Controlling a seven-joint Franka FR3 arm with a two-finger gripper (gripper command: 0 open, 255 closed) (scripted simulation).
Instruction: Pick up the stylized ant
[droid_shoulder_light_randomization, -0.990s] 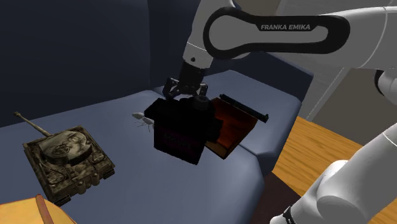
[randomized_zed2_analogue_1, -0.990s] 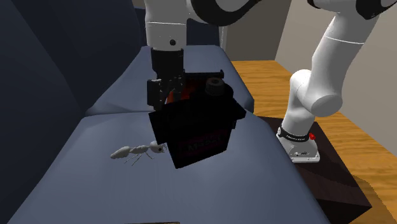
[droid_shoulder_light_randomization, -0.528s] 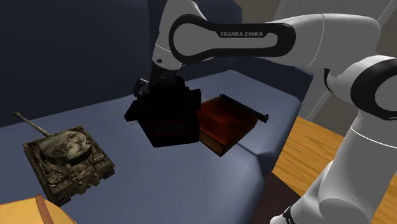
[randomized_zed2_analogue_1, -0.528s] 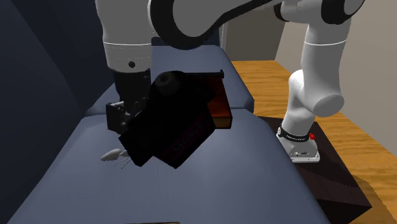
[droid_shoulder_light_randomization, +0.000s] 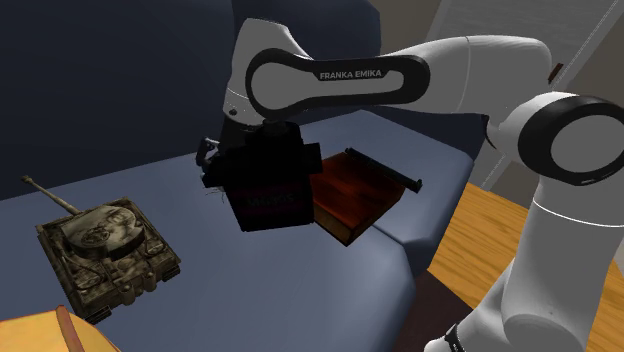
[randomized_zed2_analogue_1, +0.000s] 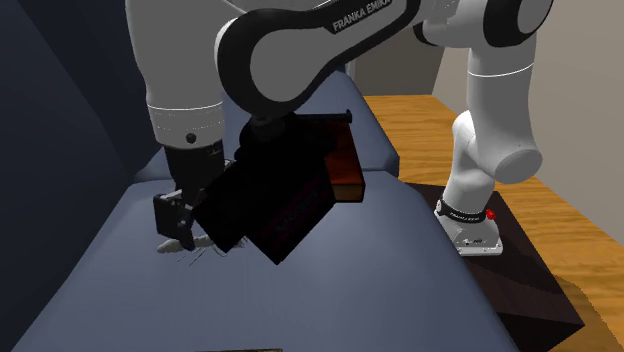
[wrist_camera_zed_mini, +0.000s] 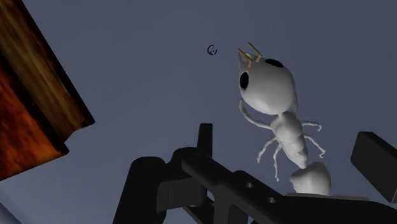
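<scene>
The stylized ant (wrist_camera_zed_mini: 283, 121) is pale grey-white with black eyes and small tan feelers, and it lies on the blue-grey sofa cushion (wrist_camera_zed_mini: 159, 63). My black gripper (wrist_camera_zed_mini: 289, 137) is open and hangs low over it. The ant's body lies between the two fingers, and neither finger touches it. In the second exterior view the gripper (randomized_zed2_analogue_1: 180, 225) sits just above the cushion, with a bit of the ant (randomized_zed2_analogue_1: 166, 247) showing beside it. In the shoulder view the gripper (droid_shoulder_light_randomization: 210, 165) and its black body cover the ant.
A red-brown wooden box (droid_shoulder_light_randomization: 355, 195) lies on the cushion close behind the hand. A camouflaged toy tank (droid_shoulder_light_randomization: 105, 245) stands at the shoulder view's left. A yellow object (droid_shoulder_light_randomization: 40, 335) is at the lower left corner. The cushion's edge and a wooden floor (droid_shoulder_light_randomization: 500, 230) lie to the right.
The arm has swung toward the shoulder view's left, away from the wooden box, and brought the hand down over the ant. The fingers have stayed open.
</scene>
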